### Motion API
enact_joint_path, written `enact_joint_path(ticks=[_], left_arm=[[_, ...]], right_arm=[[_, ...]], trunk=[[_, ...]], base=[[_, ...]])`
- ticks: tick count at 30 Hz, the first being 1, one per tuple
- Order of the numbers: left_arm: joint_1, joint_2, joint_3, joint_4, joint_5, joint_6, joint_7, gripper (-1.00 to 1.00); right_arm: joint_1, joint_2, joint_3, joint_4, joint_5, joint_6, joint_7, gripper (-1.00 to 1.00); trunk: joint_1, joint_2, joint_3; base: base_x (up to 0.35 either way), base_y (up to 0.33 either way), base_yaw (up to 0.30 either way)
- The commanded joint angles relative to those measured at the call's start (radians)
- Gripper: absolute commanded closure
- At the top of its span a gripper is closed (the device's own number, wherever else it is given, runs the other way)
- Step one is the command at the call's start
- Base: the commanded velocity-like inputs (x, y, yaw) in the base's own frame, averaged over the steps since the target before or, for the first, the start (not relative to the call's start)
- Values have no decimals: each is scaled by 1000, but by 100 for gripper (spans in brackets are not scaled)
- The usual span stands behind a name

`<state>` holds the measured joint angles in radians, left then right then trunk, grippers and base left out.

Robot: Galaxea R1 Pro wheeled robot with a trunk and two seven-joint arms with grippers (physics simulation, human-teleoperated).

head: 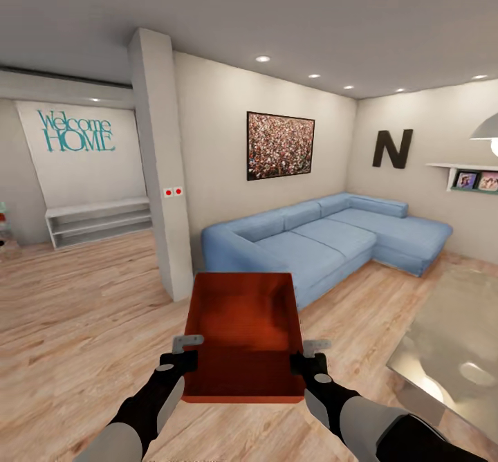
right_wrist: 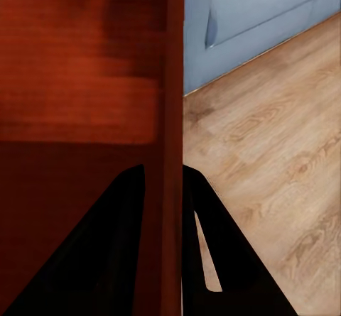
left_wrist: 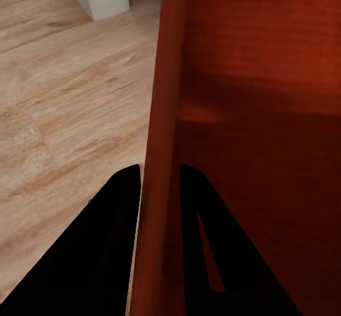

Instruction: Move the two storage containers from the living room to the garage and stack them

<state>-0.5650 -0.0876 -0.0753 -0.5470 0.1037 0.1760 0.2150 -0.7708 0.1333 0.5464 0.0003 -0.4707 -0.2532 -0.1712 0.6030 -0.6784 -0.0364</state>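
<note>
I hold one orange-red storage container (head: 242,330) level in front of me, above the living room's light wood-plank floor (head: 83,310). My left gripper (head: 183,358) is shut on its left wall, near the corner closest to me. My right gripper (head: 308,362) is shut on the right wall opposite. In the left wrist view the left gripper (left_wrist: 160,170) straddles the thin wall of the container (left_wrist: 167,82). The right wrist view shows the right gripper (right_wrist: 163,168) clamped the same way on the container (right_wrist: 85,67). The garage is out of view.
A blue corner sofa (head: 332,241) stands ahead on the right, and a white pillar (head: 162,164) rises just ahead on the left. A glass table (head: 449,351) is close on my right. A low white shelf (head: 97,220) lines the far left wall.
</note>
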Motion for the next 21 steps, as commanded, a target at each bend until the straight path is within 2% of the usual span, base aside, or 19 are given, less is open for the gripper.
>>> enact_joint_path(ticks=[1, 21], left_arm=[[-1, 9, 34, -2, -4, 8, 17, 100], [-1, 9, 34, -4, -4, 8, 17, 100]], right_arm=[[-1, -4, -20, 0, -12, -5, -4, 100], [-1, -4, -20, 0, -12, -5, -4, 100]], trunk=[[0, -2, -2], [0, -2, -2]], base=[[0, 0, 274], [0, 0, 274]])
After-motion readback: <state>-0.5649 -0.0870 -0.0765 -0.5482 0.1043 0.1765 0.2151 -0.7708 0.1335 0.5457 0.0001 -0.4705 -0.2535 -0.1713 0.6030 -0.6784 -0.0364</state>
